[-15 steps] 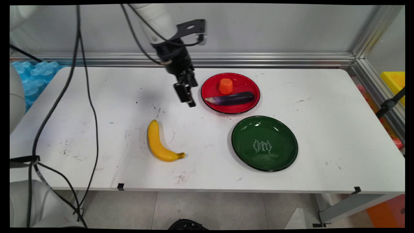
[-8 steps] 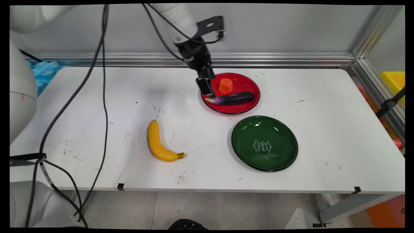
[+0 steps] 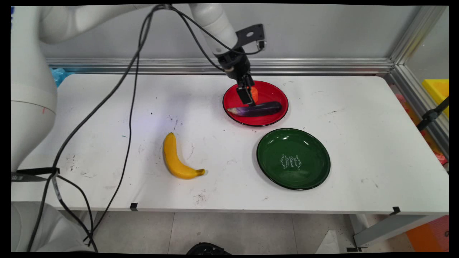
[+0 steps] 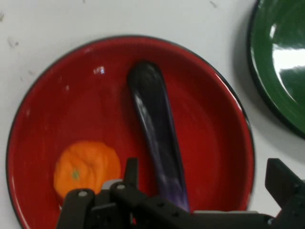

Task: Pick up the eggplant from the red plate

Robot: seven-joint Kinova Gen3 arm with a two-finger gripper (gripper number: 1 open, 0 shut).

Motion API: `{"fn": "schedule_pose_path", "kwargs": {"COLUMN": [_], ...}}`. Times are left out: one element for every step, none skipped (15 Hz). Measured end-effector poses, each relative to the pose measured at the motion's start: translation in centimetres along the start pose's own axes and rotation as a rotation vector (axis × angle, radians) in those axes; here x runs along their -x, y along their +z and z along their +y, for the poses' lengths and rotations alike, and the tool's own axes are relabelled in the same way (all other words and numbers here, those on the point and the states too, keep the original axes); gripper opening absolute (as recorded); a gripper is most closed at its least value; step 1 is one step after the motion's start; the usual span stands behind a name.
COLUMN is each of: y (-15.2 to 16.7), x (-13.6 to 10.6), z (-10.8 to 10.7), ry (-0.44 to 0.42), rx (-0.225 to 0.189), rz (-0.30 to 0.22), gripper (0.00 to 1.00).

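1. The gripper (image 3: 248, 98) hangs over the red plate (image 3: 276, 94) at the far side of the table (image 3: 358, 118), with its fingers spread wide; in the hand view one finger (image 4: 131, 174) rises at the lower left and the other stands far off at the lower right edge.
2. Right beneath the gripper lies the purple eggplant (image 3: 256, 109), stretched across the plate; in the hand view the eggplant (image 4: 157, 143) runs lengthwise up from between the spread fingers, nearer to the left one.
3. The fingers do not touch the eggplant; they are still well above it.
4. Just beside the gripper, on the same plate, sits the orange piece (image 4: 86, 169), round and stubby; in the main view the gripper hides part of it.
5. The orange piece and the eggplant lie close together on the red plate (image 4: 205, 124), apart by a narrow strip of red.
6. The green plate (image 3: 293, 158) lies near the red plate, on the side toward the table's near edge; the hand view catches its rim (image 4: 267, 90) at the upper right.
7. The banana (image 3: 175, 157) lies well apart from the gripper, toward the near left of the table.
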Motion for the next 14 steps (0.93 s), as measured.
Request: {"fn": "schedule_pose_path", "kwargs": {"y": [0.5, 1.2, 1.8, 2.5, 3.2, 3.8, 4.4, 4.7, 5.3, 5.7, 6.0, 6.4, 6.8, 7.2], "x": [-0.1, -0.3, -0.5, -0.6, -0.7, -0.8, -0.9, -0.9, -1.0, -1.0, -0.9, -0.9, -0.8, -0.8], "z": [-0.2, -0.6, -0.8, -1.1, -1.4, -1.6, -1.9, -2.0, -2.3, -2.5, -2.7, -2.9, -3.0, -3.2], "ry": [0.003, 0.006, 0.008, 0.01, 0.011, 0.011, 0.011, 0.011, 0.011, 0.01, 0.008, 0.006, 0.004, 0.002], "rx": [0.0, 0.001, 0.003, 0.005, 0.006, 0.006, 0.006, 0.005, 0.004, 0.003, 0.002, 0.0, -0.001, -0.001], "rz": [0.004, 0.011, 0.015, 0.02, 0.023, 0.028, 0.031, 0.033, 0.035, 0.036, 0.037, 0.037, 0.037, 0.036], "gripper": [1.0, 1.0, 1.0, 1.0, 1.0, 1.0, 1.0, 1.0, 1.0, 1.0, 1.0, 1.0, 1.0, 1.0]}}
